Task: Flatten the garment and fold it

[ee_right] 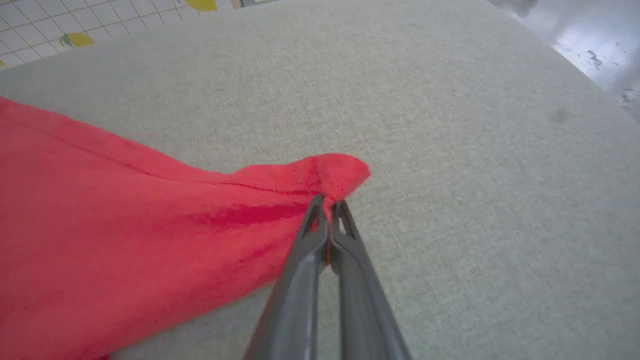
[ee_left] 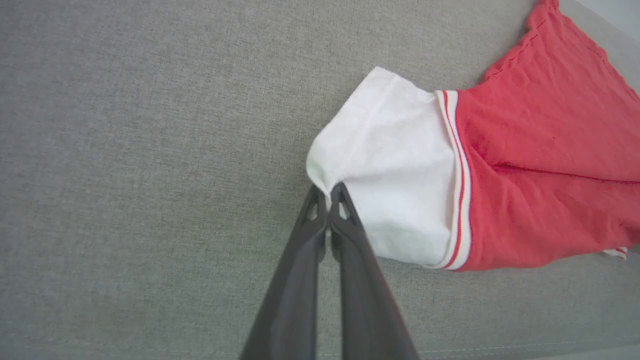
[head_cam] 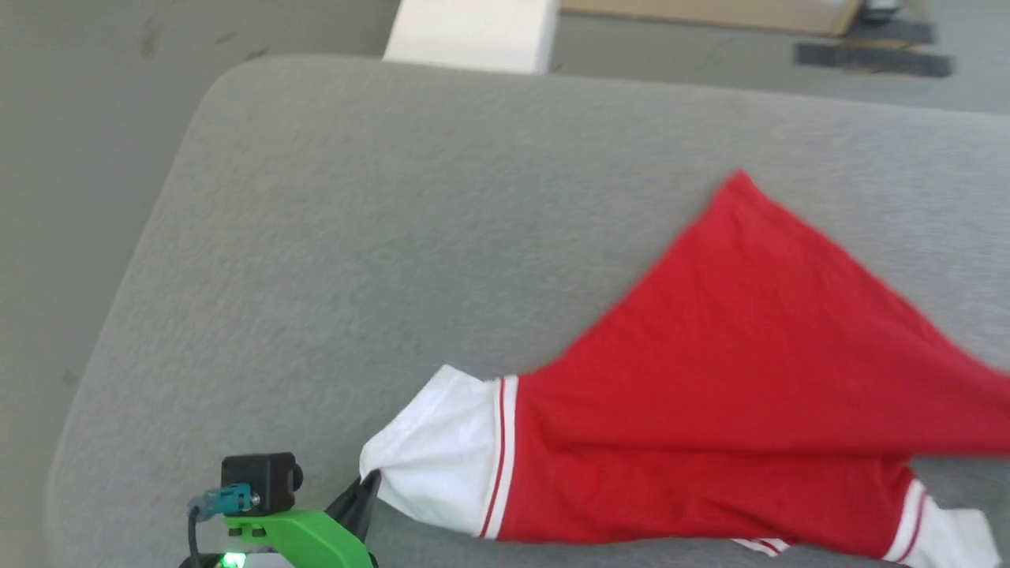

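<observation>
Jaws of the left gripper [ee_left: 328,192] are pinched together on the white sleeve corner of the garment [head_cam: 750,379]. This gripper reaches in low from the near left, fingers slanting toward the cloth. Those of the right gripper [ee_right: 330,205] are clamped on a red corner. Beyond, the garment spreads over the grey table [head_cam: 316,237], one red tip pointing to the far side.

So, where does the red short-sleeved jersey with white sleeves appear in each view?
Head view: the red short-sleeved jersey lies at the lower right, its white sleeve pinched by the left gripper.
Left wrist view: the jersey is at the right, sleeve at centre.
Right wrist view: it covers the left half; the right gripper pinches a red corner.
Shared landmark: the grey fabric surface beneath.
</observation>
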Motion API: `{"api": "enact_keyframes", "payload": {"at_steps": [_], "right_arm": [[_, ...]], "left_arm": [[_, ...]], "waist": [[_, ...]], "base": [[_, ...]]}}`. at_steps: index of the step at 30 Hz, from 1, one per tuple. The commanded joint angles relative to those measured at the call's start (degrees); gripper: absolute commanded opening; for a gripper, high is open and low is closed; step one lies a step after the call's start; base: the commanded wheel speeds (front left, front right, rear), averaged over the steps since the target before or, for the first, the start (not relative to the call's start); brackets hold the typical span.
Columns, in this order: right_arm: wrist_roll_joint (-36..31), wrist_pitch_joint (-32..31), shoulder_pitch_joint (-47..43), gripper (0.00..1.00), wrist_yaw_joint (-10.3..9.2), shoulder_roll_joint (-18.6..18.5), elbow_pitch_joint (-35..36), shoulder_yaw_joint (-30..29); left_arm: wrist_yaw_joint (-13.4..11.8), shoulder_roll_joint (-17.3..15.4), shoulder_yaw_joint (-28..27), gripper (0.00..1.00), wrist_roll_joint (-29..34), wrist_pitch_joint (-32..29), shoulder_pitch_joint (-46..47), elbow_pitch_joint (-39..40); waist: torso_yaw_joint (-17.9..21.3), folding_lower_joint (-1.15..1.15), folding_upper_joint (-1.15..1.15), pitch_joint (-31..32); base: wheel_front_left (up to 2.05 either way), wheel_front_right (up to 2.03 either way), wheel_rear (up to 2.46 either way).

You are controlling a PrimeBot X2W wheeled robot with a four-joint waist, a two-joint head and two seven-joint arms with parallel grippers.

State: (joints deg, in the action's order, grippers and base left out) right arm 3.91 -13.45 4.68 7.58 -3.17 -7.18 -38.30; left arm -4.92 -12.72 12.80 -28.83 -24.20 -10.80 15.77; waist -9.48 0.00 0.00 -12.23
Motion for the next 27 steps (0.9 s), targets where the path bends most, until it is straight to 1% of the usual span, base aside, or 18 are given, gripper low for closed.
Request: {"api": "enact_keyframes", "payload": {"at_steps": [1, 2, 4, 9, 12, 13, 14, 15, 16, 17, 21, 25, 27], "right_arm": [[0.9, -1.5, -1.7, 0.0, -0.09, 0.1, 1.1, -0.6], [1.8, -3.0, -3.1, 0.0, -0.09, 0.2, 1.6, -1.0], [4.9, -6.7, -5.3, 0.0, -0.09, 0.2, 0.4, -1.6], [7.3, -14.8, -8.4, 0.0, -0.09, 0.3, -4.1, -1.9], [7.4, -20.8, -9.7, 0.0, -0.09, 0.3, -6.4, -1.2], [7.2, -21.8, -9.8, 0.0, -0.09, 0.3, -6.4, -1.0], [7.0, -22.2, -9.8, 0.19, -0.09, 0.3, -5.8, -0.7], [6.9, -21.9, -9.6, 0.47, -0.09, 0.3, -5.1, -0.5], [6.9, -21.3, -9.4, 0.85, -0.09, 0.3, -4.2, -0.1], [6.9, -20.3, -9.1, 1.0, -0.09, 0.3, -3.2, 0.3], [6.4, -13.1, -6.6, 1.0, -0.09, 0.3, 0.8, 3.3], [5.2, -3.2, -2.5, 1.0, -0.09, 0.2, 3.6, 9.1], [5.6, 2.2, 0.6, 1.0, -0.09, -1.0, 3.4, 13.3]], "left_arm": [[-0.3, -0.5, -0.2, 0.0, 0.0, -0.2, -0.3, 0.3], [-0.4, -0.6, -0.2, 0.0, 0.0, -0.2, -0.5, 0.4], [-0.3, -0.6, -0.1, 0.0, -0.3, -0.4, -0.8, 0.6], [-0.4, -1.0, 0.1, 0.0, -0.2, -0.7, -1.3, 0.5], [-0.4, -1.1, 0.3, 0.0, -0.2, -0.8, -1.5, 0.5], [-0.4, -1.1, 0.3, 0.0, -0.2, -0.8, -1.5, 0.4], [-0.4, -1.2, 0.4, 0.0, -0.2, -0.8, -1.6, 0.4], [-0.3, -1.2, 0.5, 0.0, -0.3, -0.8, -1.6, 0.4], [-0.3, -1.2, 0.6, 0.0, -0.3, -0.8, -1.6, 0.3], [-0.2, -1.2, 0.6, 0.0, -0.3, -0.8, -1.6, 0.3], [0.0, -1.3, 0.8, 0.0, -0.5, -0.7, -1.4, -0.2], [0.0, -1.3, 0.9, 0.0, -0.5, -0.5, -0.8, -0.6], [0.1, -1.2, 0.9, 0.0, -0.5, -0.3, -0.3, -0.6]], "waist": [[4.5, 0.0, 0.0, 4.1], [5.0, 0.0, 0.0, 4.4], [5.9, 0.0, 0.0, 5.0], [6.9, 0.0, 0.0, 5.6], [7.1, 0.0, 0.0, 6.0], [7.1, 0.0, 0.0, 6.1], [7.1, 0.0, 0.0, 6.1], [7.1, 0.0, 0.0, 6.1], [7.0, 0.0, 0.0, 6.1], [7.0, 0.0, 0.0, 6.1], [6.8, 0.0, 0.0, 6.0], [6.7, 0.0, 0.0, 5.5], [6.6, 0.0, 0.0, 4.9]], "base": [[0.0, 0.0, 0.0], [0.0, 0.0, 0.0], [0.0, 0.0, 0.0], [0.0, 0.0, 0.0], [0.0, 0.0, 0.0], [0.0, 0.0, 0.0], [0.0, 0.0, 0.0], [0.0, 0.0, 0.0], [0.0, 0.0, 0.0], [0.0, 0.0, 0.0], [0.0, 0.0, 0.0], [0.0, 0.0, 0.0], [0.0, 0.0, 0.0]]}}
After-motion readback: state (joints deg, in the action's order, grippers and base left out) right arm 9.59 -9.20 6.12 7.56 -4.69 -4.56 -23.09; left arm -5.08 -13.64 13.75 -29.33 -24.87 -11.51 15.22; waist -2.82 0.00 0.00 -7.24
